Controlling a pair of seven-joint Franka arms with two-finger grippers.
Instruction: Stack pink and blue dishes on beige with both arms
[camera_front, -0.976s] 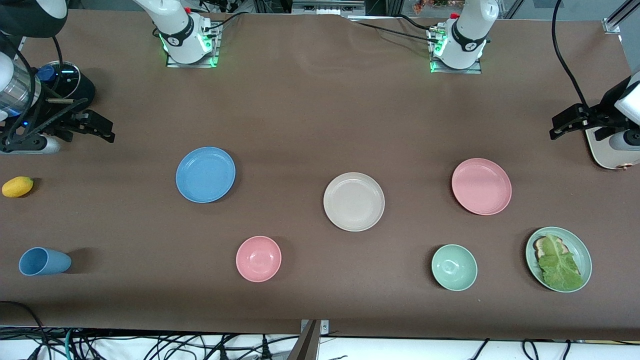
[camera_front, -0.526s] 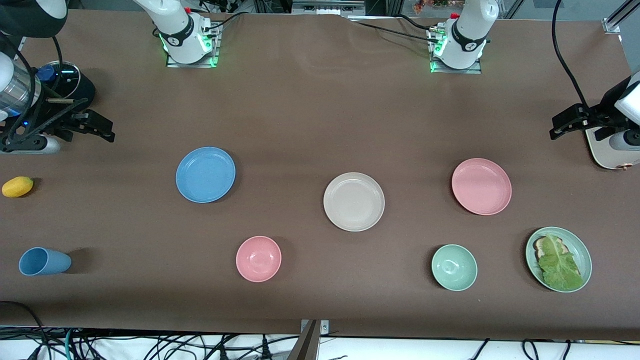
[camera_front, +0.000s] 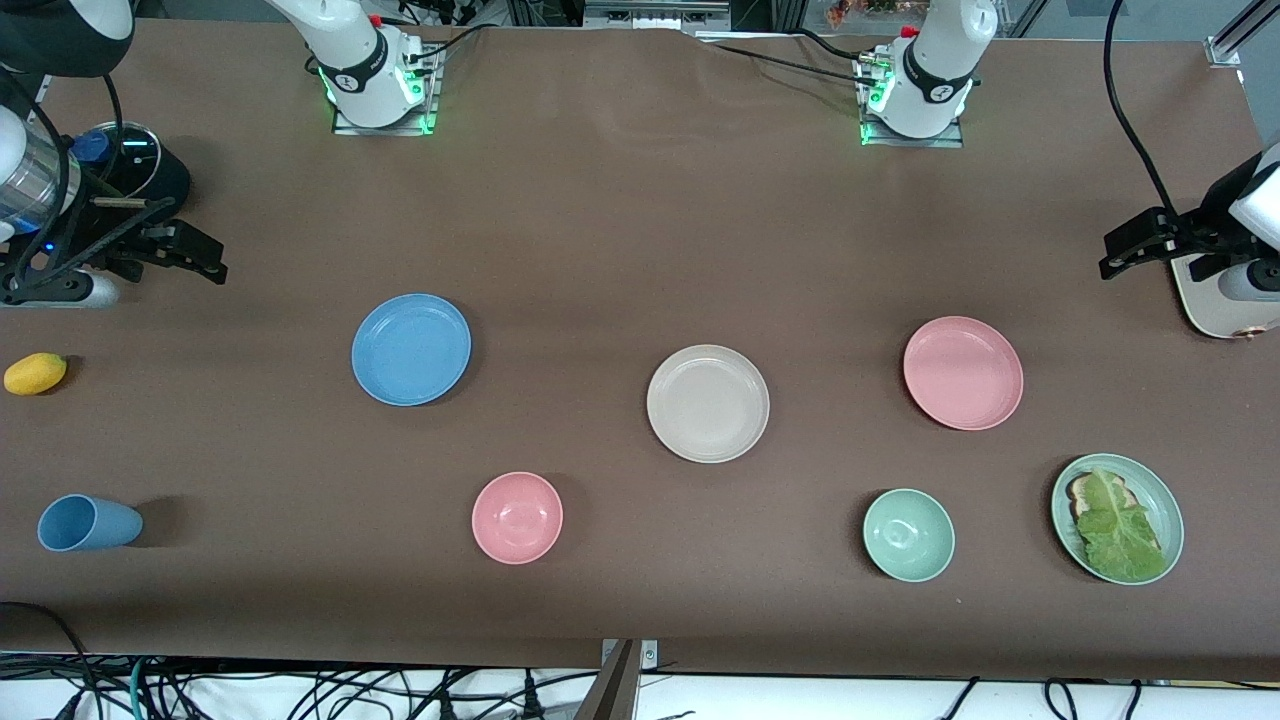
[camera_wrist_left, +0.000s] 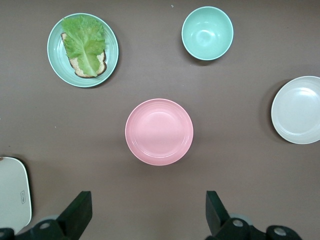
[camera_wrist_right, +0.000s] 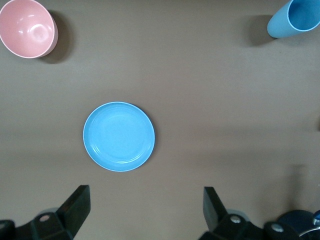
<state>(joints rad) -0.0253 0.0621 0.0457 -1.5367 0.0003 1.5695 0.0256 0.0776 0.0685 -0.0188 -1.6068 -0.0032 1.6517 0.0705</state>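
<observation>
The sky-blue plate (camera_front: 411, 349) lies toward the right arm's end of the table, the beige plate (camera_front: 708, 403) near the middle, and the pink plate (camera_front: 963, 373) toward the left arm's end. All three lie flat, apart and bare. My right gripper (camera_front: 205, 258) hangs high and open over bare table past the blue plate (camera_wrist_right: 119, 136); its own view shows the open gripper (camera_wrist_right: 146, 207) empty. My left gripper (camera_front: 1112, 253) hangs open over the table's other end. Its view shows the pink plate (camera_wrist_left: 159, 131), the beige plate (camera_wrist_left: 297, 110) and the empty gripper (camera_wrist_left: 148, 210).
Nearer the front camera stand a pink bowl (camera_front: 517, 517), a mint bowl (camera_front: 908, 535), a green plate with lettuce on bread (camera_front: 1117, 518) and a blue cup. A yellow fruit (camera_front: 35, 373) and a white tray (camera_front: 1215, 305) lie at the table's ends.
</observation>
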